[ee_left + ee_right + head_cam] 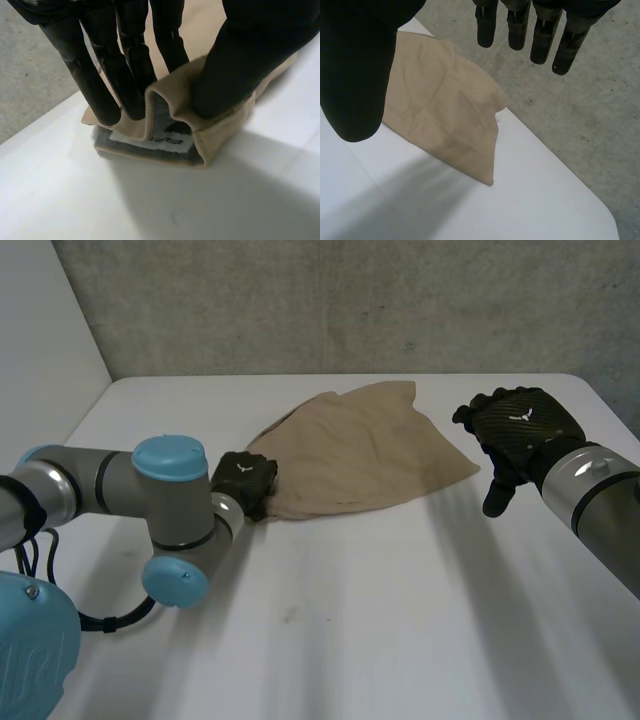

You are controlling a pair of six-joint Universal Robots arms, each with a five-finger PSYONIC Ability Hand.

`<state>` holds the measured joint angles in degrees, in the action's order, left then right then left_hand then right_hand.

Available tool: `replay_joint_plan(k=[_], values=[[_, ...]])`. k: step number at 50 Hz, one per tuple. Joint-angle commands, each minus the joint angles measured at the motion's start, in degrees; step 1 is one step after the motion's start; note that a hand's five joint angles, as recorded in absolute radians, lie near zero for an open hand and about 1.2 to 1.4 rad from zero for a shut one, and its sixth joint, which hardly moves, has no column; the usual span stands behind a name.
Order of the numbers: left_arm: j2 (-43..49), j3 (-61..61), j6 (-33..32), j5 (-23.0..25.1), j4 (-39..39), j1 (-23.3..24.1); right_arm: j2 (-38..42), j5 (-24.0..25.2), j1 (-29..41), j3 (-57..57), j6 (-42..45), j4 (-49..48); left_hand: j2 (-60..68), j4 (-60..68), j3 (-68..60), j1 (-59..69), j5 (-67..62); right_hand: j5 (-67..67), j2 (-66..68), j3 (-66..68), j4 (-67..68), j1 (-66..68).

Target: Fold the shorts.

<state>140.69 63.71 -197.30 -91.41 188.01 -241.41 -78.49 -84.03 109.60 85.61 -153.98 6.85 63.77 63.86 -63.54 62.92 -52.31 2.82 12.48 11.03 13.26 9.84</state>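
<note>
- Shorts [365, 455], beige, lie just above the middle of the head view frame on the white table [350, 640]. They sit as a rough triangular heap with uneven edges and wrinkles.
- Left hand [245, 480] is at the shorts' left end, centre-left of the frame.
- In the left wrist view its fingers [100, 85] sit on one side of a raised fold and its thumb [235, 65] presses the other, so it is closed in a pinch on the cloth.
- Grey waistband lining [160, 107] and a white label [155, 141] show under that fold, just below the fingertips, so the pinch is on the waistband end.
- The grip is probably placed there because the band is thicker and stiffer, giving a firm hold for lifting or dragging that end over.
- Right hand [515, 425] is at the upper right of the frame, near the shorts' right corner and clear of the cloth.
- In the right wrist view its fingers [520, 27] hang straight and its thumb [355, 75] is spread wide, so it is fully open and holds nothing.
- The open pose beside the free corner looks like readiness to pin or take that side while the left hand works.
- Judged progress: the fold is partly done, since the cloth seems doubled but is not squared.
- Risk: a one-sided pinch may drag the whole heap instead of folding it.
</note>
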Motion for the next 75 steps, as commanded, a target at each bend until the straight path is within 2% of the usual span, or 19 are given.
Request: replay_joint_plan(k=[1, 4, 8, 15, 20, 27, 34, 42, 43, 50, 51, 54, 56, 57, 58, 60, 65, 70, 75], values=[[-0.59, -1.84, -0.02, -0.44, -0.01, -1.87, 0.27, 0.00, 0.00, -0.01, 0.00, 0.00, 16.23, 16.14, -16.46, 17.08, -17.69, -2.82, -2.48, -1.03, -3.26, 0.16], [-1.38, -1.66, -0.02, -0.53, -0.01, -2.31, 0.27, 0.00, 0.00, -0.01, 0.00, 0.00, 16.23, 16.14, -16.46, 17.08, -17.69, -2.82, -2.48, -1.03, -3.26, 0.16], [-5.50, -0.61, 0.07, -1.32, -0.01, -5.21, 0.09, 0.00, 0.00, -0.01, 0.00, 0.09, 16.23, 16.14, -16.46, 17.08, -17.69, -2.82, -2.48, -1.03, -3.26, 0.16], [-17.10, 0.89, 0.16, -1.85, 3.85, -10.92, -0.17, -0.09, 0.09, -0.01, 0.00, 0.09, 16.23, 16.14, -16.46, 17.08, -17.69, -2.82, -2.48, -1.03, -3.26, 0.16], [-26.06, 0.71, -0.02, -1.85, 10.25, -16.54, -0.52, -0.09, 0.18, -0.01, 0.00, 0.18, 16.23, 16.14, -16.46, 17.08, -17.69, -2.82, -2.48, -1.03, -3.26, 0.16], [-32.58, -3.49, 0.07, -1.58, 21.50, -20.60, -2.01, 0.00, 0.18, -0.19, -0.09, 0.18, 16.23, 16.14, -16.46, 17.08, -17.69, -2.82, -2.48, -1.03, -3.26, 0.16], [-32.76, -6.23, 0.51, -0.53, 23.02, -17.61, -2.89, -0.09, 0.26, -0.01, -0.09, 0.27, 16.23, 16.14, -16.46, 17.08, -17.69, -2.82, -2.48, -1.03, -3.26, 0.16], [-24.25, -3.43, 0.42, 5.18, 22.93, -4.79, -3.51, -0.17, 0.88, -0.01, -0.09, 0.27, 16.23, 16.14, -16.46, 17.08, -17.69, -2.82, -2.48, -1.03, -3.26, 0.16], [-22.06, -1.85, 0.33, 6.23, 23.02, -1.99, -3.60, -0.17, 0.88, -0.01, -0.09, 0.27, 16.23, 16.14, -16.46, 17.08, -17.69, -2.82, -2.48, -1.03, -3.26, 0.16], [-13.52, 5.18, 0.42, 10.54, 22.40, 7.87, -4.30, -0.09, 0.88, 0.08, -0.09, 0.27, 16.23, 16.14, -16.46, 17.08, -17.69, -2.82, -2.48, -1.03, -3.26, 0.16], [-12.29, 7.63, 0.42, 11.76, 22.31, 10.49, -4.30, -0.09, 0.88, 0.08, -0.09, 0.27, 16.23, 16.14, -16.46, 17.08, -17.69, -2.82, -2.48, -1.03, -3.26, 0.16], [-11.14, 11.25, 0.51, 13.53, 22.05, 13.85, -4.30, -0.09, 0.79, 0.08, -0.09, 0.27, 16.23, 16.14, -16.46, 17.08, -17.69, -2.82, -2.48, -1.03, -3.26, 0.16], [-11.05, 13.79, 0.42, 14.76, 21.53, 15.70, -4.30, -0.09, 0.79, 0.08, -0.09, 0.27, 2.72, 2.62, -2.94, 3.57, -4.17, -2.82, -2.48, -1.03, -3.26, 0.16], [-11.40, 16.24, -0.01, 16.07, 21.09, 17.36, -4.30, -0.09, 0.70, 0.08, 0.00, 0.18, -13.36, -13.45, 13.13, -12.51, 11.90, -2.82, -2.48, -1.03, -3.26, 0.16], [-12.19, 18.62, -0.11, 17.39, 20.91, 18.77, -4.21, 0.00, 0.53, 0.08, 0.00, 0.27, -21.84, -21.94, 21.62, -20.99, 20.39, -2.82, -2.48, -1.03, -3.26, 0.16], [-13.24, 19.78, -0.11, 18.01, 20.91, 20.00, -4.21, 0.00, 0.44, 0.08, 0.00, 0.27, -23.77, -23.87, 23.55, -22.92, 22.32, -2.82, -2.48, -1.03, -3.26, 0.16], [-18.95, 20.58, 0.07, 17.67, 21.08, 20.45, -3.69, 0.26, 0.62, 0.17, 0.08, 0.27, -30.33, -30.43, 30.11, -29.48, 28.88, -2.82, -2.48, -1.03, -3.26, 0.16], [-27.04, 21.10, 0.33, 14.07, 20.03, 12.03, -1.49, 1.14, 0.79, 0.96, 1.31, 0.62, -30.34, -30.44, 30.12, -29.49, 28.89, -2.82, -2.48, -1.03, -3.26, 0.16], [-30.82, 22.59, 0.42, 7.39, 15.47, 7.18, 0.44, 3.07, 1.67, 2.54, 7.02, 0.53, -29.67, -29.76, 29.44, -28.82, 28.21, -2.82, -2.48, -1.03, -3.26, 0.16]])
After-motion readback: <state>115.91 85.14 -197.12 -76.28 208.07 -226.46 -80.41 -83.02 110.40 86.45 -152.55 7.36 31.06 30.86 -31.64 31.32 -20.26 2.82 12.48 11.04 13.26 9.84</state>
